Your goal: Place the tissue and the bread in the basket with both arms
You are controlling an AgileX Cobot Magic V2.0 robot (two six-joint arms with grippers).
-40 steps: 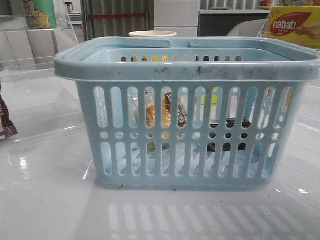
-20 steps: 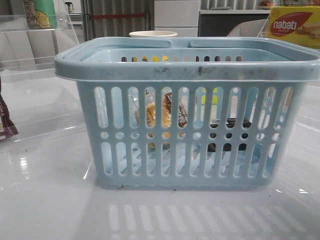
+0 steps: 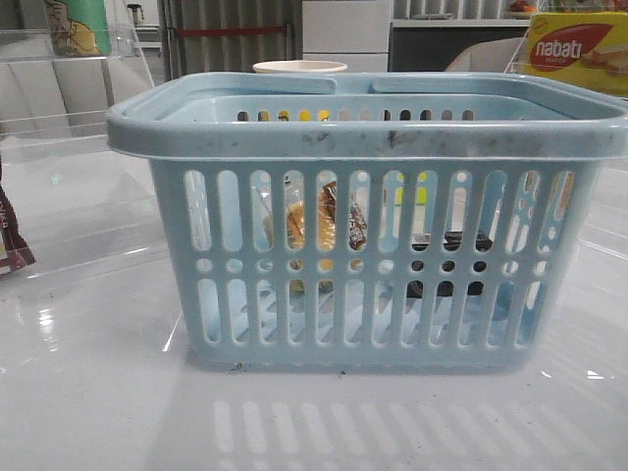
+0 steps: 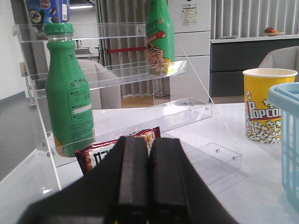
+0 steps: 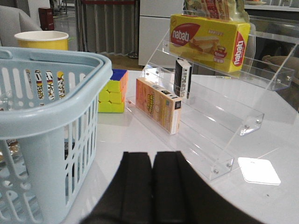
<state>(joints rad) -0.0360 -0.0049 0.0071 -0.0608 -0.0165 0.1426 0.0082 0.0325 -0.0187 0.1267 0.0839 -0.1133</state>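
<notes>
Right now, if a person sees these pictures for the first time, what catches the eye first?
The big light-blue basket fills the middle of the front view; through its slots show the bread toward the left and the dark tissue pack low at the right. On the side shelves, a green bottle stands near the left end effector, and a yellow nabati box sits above the right end effector.

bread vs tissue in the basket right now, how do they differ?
The bread is tan-brown in a clear packet and stands tall behind the slots; the tissue is dark, low and flat. The bread sits left of centre, the tissue toward the right. Both are inside the basket, with neither gripper on them.
</notes>
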